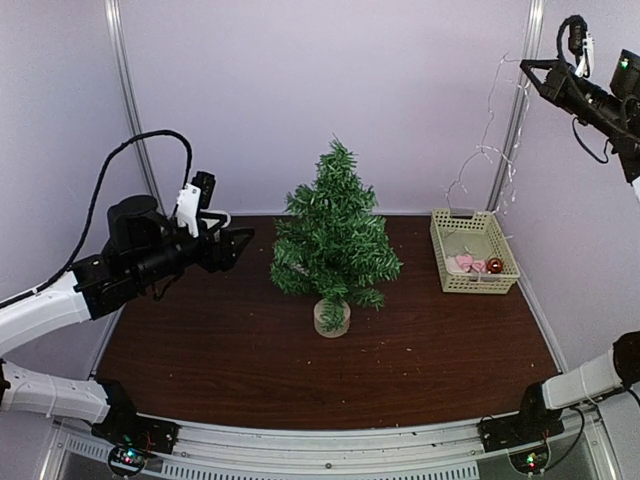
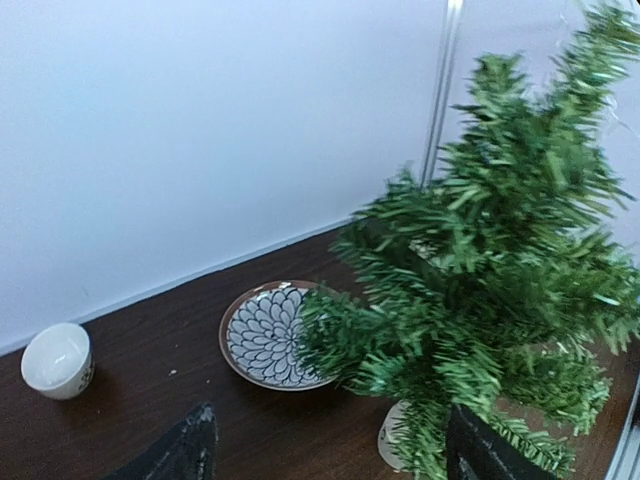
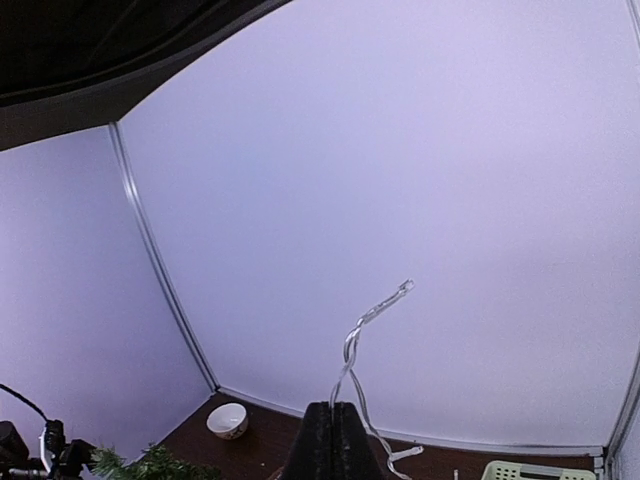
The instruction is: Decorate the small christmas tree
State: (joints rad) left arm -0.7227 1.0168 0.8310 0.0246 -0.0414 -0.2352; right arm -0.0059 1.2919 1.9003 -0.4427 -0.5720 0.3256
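Small christmas tree (image 1: 335,235): upright at middle of table (image 1: 200,370), on pale base. Judged light, top-heavy, easily tipped. Bristly branches judged soft and springy, poor for gripping; best steadied low, at trunk or base.
Left gripper (image 1: 240,243): near left-side branches, jaws wide apart, touching nothing.
Right gripper (image 1: 530,68): raised high at far right, jaws together, clamped on 1 thin silvery strand (image 3: 350,345) trailing down toward basket (image 1: 440,245). Strand judged limp, tangle-prone.
Basket: right of tree, well apart, with small ornaments inside.
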